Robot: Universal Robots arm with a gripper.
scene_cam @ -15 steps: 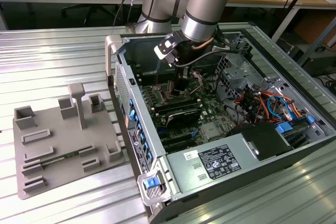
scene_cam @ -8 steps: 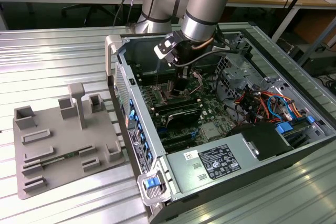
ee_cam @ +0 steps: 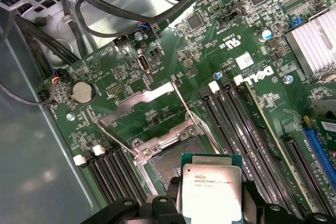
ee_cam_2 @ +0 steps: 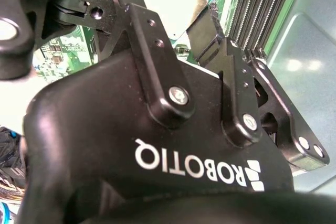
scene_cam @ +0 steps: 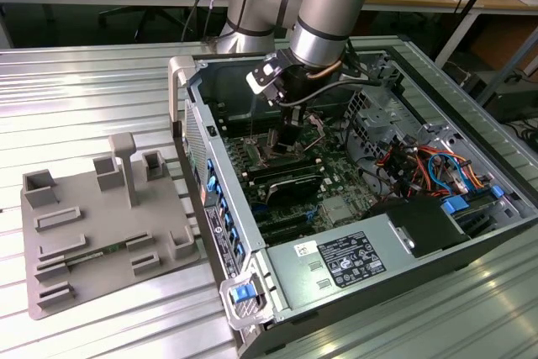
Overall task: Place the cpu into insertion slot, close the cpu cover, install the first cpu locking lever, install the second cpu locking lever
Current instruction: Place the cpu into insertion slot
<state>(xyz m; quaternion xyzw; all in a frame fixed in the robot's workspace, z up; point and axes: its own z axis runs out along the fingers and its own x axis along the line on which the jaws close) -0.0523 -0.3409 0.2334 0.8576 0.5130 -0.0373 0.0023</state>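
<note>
My black gripper [ee_cam: 210, 206] clamps the flat silver-grey square cpu [ee_cam: 210, 182] edgewise, dark square insertion slot [ee_cam: 167, 163] beneath it; likely light, stiff, fragile.

The cpu [ee_cam: 211, 188] has a silver-grey face with a green edge. The circuit board [ee_cam: 105, 72] is green; its memory slots [ee_cam: 236, 129] are black with white clips. The cpu cover [ee_cam: 140, 97] is bare silver, the insertion slot [ee_cam: 168, 163] dark — the gripper [scene_cam: 284, 142] black. At the exterior view's left, the fixture plate [scene_cam: 101, 224] is plain grey.
</note>
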